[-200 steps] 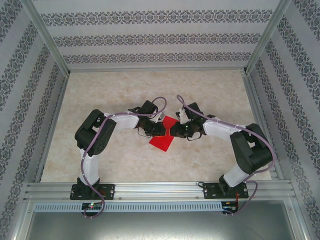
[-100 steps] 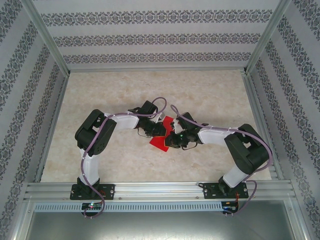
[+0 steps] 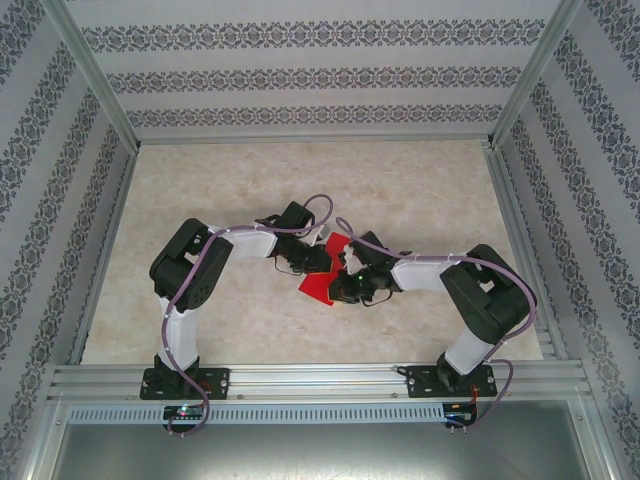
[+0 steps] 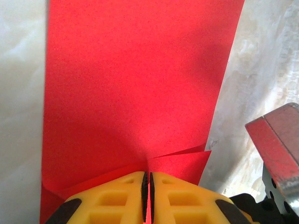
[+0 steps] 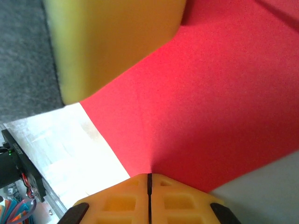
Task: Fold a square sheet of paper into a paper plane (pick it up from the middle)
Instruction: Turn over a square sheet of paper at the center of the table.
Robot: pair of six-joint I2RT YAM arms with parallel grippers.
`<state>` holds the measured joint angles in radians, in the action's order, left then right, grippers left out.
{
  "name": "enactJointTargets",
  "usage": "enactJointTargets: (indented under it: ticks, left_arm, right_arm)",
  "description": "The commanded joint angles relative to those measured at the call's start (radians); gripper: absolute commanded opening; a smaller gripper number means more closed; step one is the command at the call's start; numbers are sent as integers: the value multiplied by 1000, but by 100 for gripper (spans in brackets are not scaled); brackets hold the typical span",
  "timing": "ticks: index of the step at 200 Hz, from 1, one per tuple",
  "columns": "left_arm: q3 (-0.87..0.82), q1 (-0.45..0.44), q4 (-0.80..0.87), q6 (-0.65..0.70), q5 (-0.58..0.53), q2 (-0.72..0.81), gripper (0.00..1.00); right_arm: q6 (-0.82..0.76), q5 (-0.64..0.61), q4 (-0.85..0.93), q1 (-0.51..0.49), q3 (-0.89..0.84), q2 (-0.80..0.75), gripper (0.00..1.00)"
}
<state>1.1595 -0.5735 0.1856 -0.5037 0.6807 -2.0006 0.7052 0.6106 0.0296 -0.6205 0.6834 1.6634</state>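
Red sheet of paper (image 3: 318, 287) sits mid-table (image 3: 230, 190) in the top view, right between the two arms. Most of it is buried under the wrists, so you just get a lower corner and a small bit poking out at the top. The left gripper (image 3: 318, 262) and right gripper (image 3: 340, 283) meet over it, just beside each other. From up here the jaws are too dark and small to read.

Left wrist view is way clearer. The yellow fingers (image 4: 117, 198) are slightly apart with a sliver of red in the slit, so that gripper isn't clamped on the near edge of the sheet. The paper runs off the top of the frame. There's a small flap or crease just right of the fingertips, hard to make out. A grey block (image 4: 275, 149) at the right edge is cut off, so no idea what it is.

Right wrist view: fingers (image 5: 177, 200) are pinched together on the sheet's edge. A blurry yellow block (image 5: 112, 42) hangs top-left over the paper, and I can't tell if it's touching.
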Motion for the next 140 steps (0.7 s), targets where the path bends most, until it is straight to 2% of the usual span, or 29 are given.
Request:
enactJointTargets:
  ticks: [1,58,140]
  left_arm:
    - [-44,8,87,34,-50,-68,15]
    - [-47,11,88,37,-50,-76,15]
    - [-49,14,87,42,-45,-83,15]
  right_arm:
    - [-2,-6,25,-24,-26,0,7]
    - [-39,-70,119,-60,-30,-26,7]
    - [-52,-95,176,-90,-31,-51,6]
